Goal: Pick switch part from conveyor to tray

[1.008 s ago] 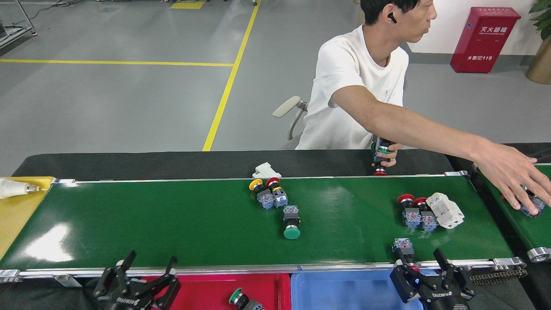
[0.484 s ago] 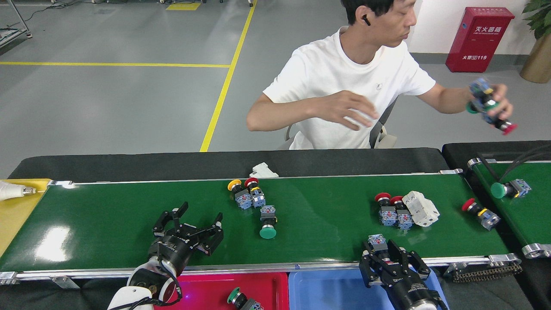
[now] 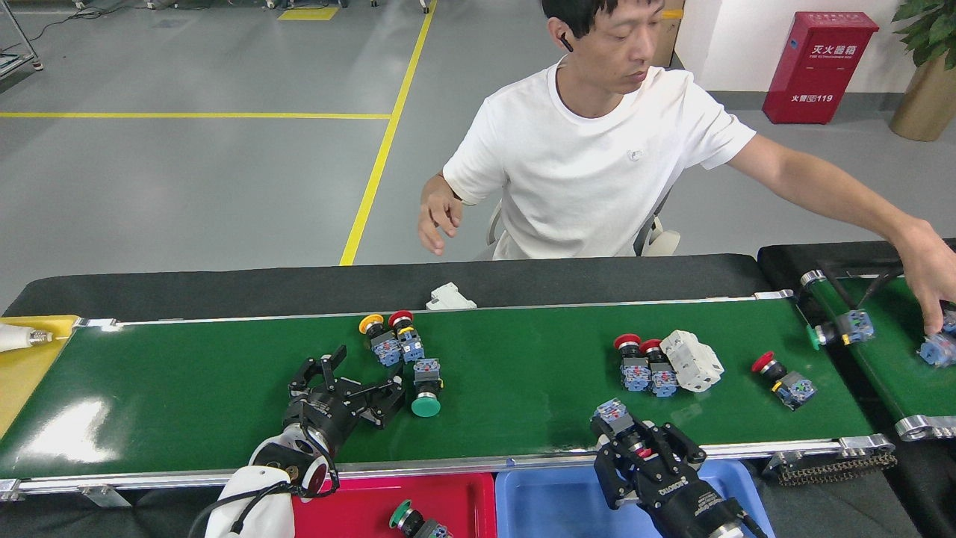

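The conveyor (image 3: 224, 388) carries 7 switch parts: 3 clustered by the green-capped switch (image 3: 426, 388), 2 beside 1 white breaker (image 3: 691, 361), 1 red-capped further right, and 1 clamped in the right gripper (image 3: 635, 441) at the near rail. The left gripper (image 3: 351, 381), jaws apart, sits just left of the green-capped switch, nearer than 0.5 s ago. The red tray (image 3: 358, 504) below the conveyor holds 1 switch, and the person's hand (image 3: 933, 280) reaches over the second belt.

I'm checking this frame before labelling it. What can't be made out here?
- Head view: the red tray is cut off by the bottom edge, and the left arm covers its left end.
- The switch part at the right gripper: the fingers hide most of it, so a firm grip can't be confirmed.
- The second belt is cut off by the right edge.
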